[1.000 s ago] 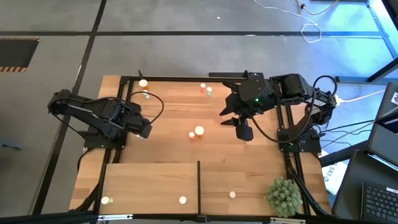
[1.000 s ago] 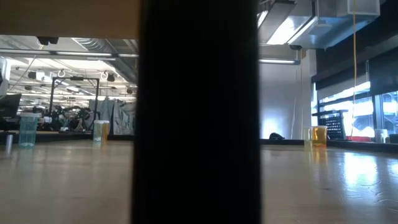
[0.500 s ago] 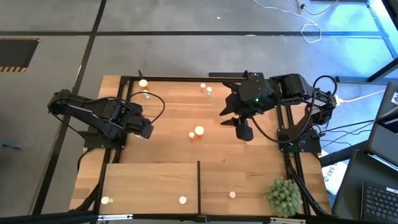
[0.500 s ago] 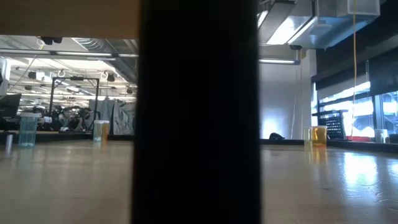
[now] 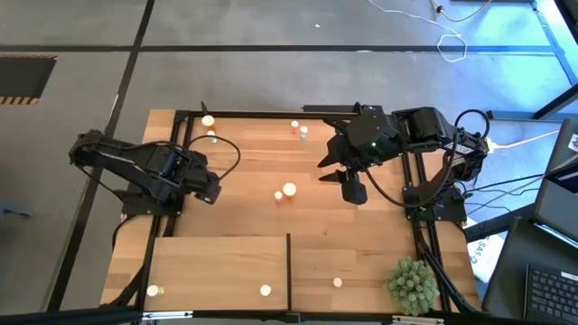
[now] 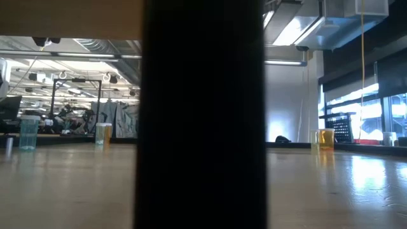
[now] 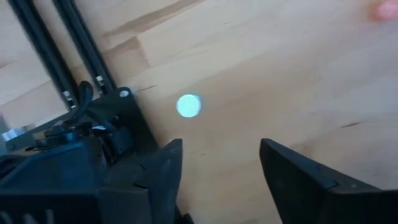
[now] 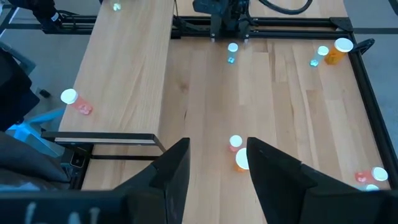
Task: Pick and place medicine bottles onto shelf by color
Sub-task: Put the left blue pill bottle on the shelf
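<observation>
My left gripper [image 5: 211,191] hangs open over the table's left part, pointing down. A small bottle with a white cap [image 7: 188,106] stands on the table just beyond its fingers, apart from them; it also shows as that bottle [image 8: 232,50] in front of the left arm. My right gripper [image 5: 354,190] is open, high over the middle, with a wide orange bottle [image 5: 289,190] and a small one [image 5: 278,195] to its left. More bottles [image 5: 208,120] [image 5: 298,129] stand along the far edge. The shelf [image 5: 226,262] lies at the near edge with a dark divider [image 5: 288,257] and two bottles [image 5: 265,291].
A spiky green plant ball [image 5: 414,284] sits at the near right corner. Black frame rails [image 5: 181,144] run along the table's sides. In the low view the divider [image 6: 202,114] blocks the middle. Planks lie between the arms.
</observation>
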